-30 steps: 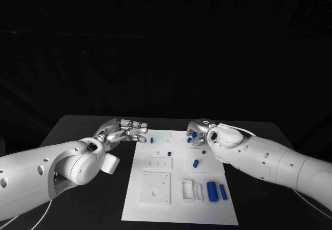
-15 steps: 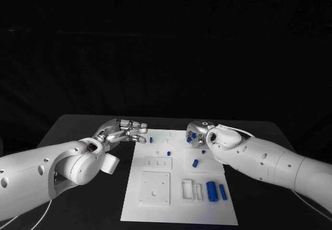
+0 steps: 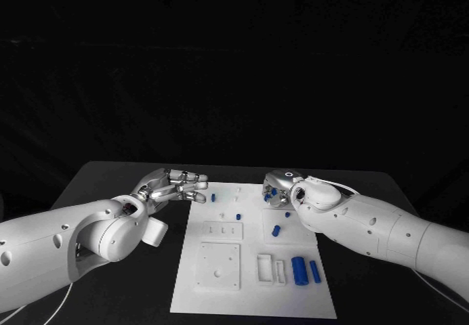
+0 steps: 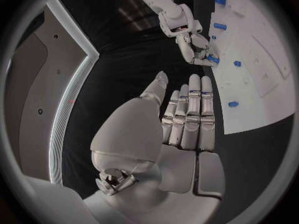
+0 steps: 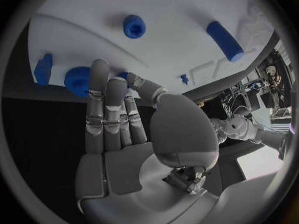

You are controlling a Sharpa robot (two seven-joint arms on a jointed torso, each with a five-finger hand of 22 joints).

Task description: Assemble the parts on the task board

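From the head view we see the flat white plastic task board on the black bench. The left robot hand hangs beside it, fingers straight together, holding nothing. In the right wrist view, the right robot hand has fingertips on a small round ridged blue part at the board's far end; we cannot tell if it pinches. It looks light, hard, slippery; take its sides.

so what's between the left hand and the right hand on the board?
In the head view, between the left hand and right hand: white board with two small blue parts and some small white ones.
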